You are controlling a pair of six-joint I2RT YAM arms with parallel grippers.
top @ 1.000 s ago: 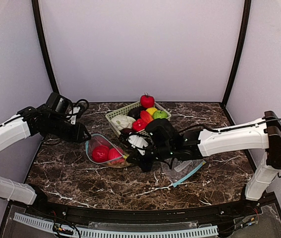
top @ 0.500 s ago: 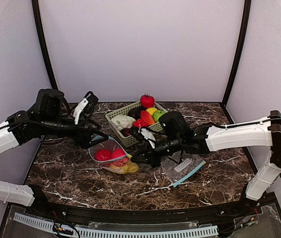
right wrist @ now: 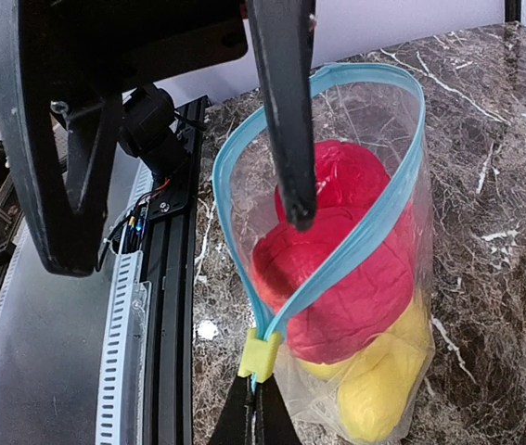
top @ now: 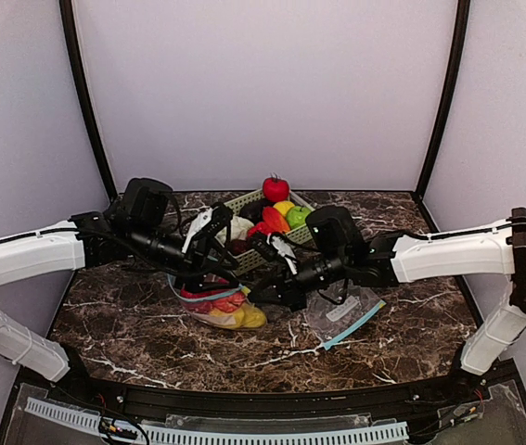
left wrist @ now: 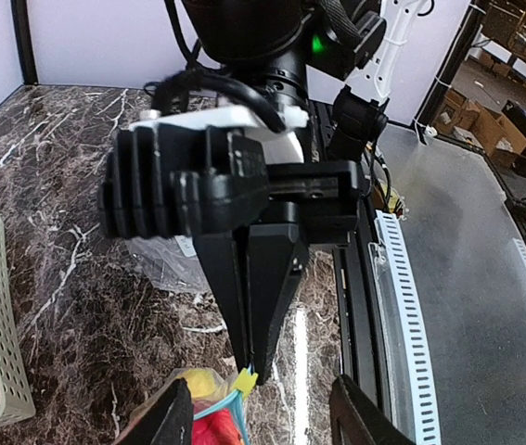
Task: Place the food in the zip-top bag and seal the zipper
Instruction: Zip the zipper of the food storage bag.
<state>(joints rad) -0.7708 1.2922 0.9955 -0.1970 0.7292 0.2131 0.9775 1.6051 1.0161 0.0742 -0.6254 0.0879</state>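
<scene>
Right gripper (right wrist: 255, 414): jaws closed flat, pinching the zip-top bag (right wrist: 402, 158) just below its yellow slider (right wrist: 261, 355). Left gripper (left wrist: 259, 413): jaws parted. One finger (right wrist: 286, 111) appears to dip into the bag's open, unsealed mouth, though I cannot confirm contact. Red food (right wrist: 337, 269) and yellow food (right wrist: 383, 394) lie inside the bag, which rests on the table (top: 133, 324). More food (top: 275, 188) sits in the basket (top: 240, 198) behind.

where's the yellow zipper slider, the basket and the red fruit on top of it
yellow zipper slider (right wrist: 263, 355), right wrist view, its middle
basket (left wrist: 7, 343), left wrist view, slatted side wall
red fruit (top: 275, 189), top external view, its body
</scene>
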